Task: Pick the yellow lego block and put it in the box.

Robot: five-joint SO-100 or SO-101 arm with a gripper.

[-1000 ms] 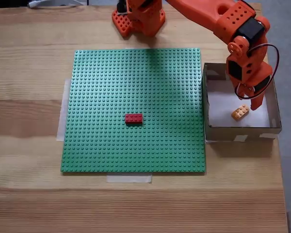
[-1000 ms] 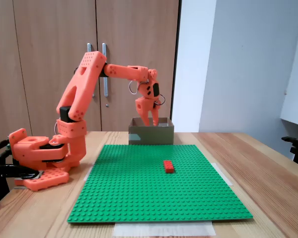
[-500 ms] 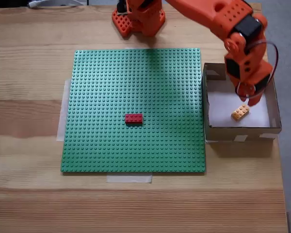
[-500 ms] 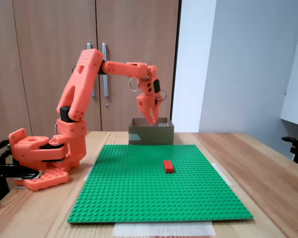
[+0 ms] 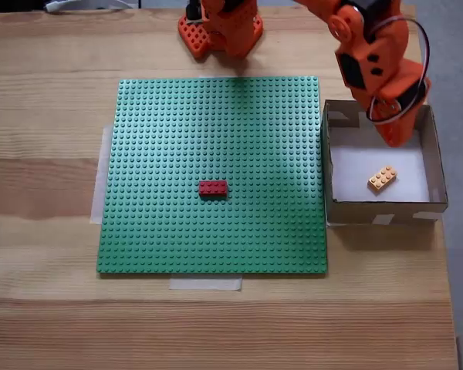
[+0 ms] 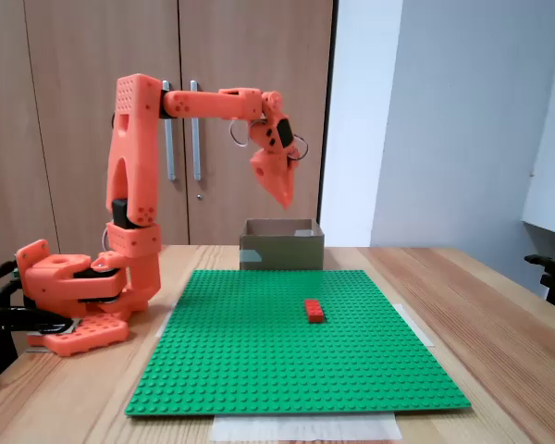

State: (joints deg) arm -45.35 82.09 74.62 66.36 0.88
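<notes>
Yellow lego block (image 5: 382, 178) lies on the white floor of the cardboard box (image 5: 439, 202), free of the gripper (image 5: 394, 137).

The gripper (image 6: 284, 196) hangs above the box (image 6: 279, 252), holding nothing; its fingers are closed. The job looks done, so a straight lift clear of the rim suits best. The side-on fixed view hides the block behind the box wall; the red brick (image 5: 213, 187) sits on the green baseplate (image 5: 177, 139).
</notes>
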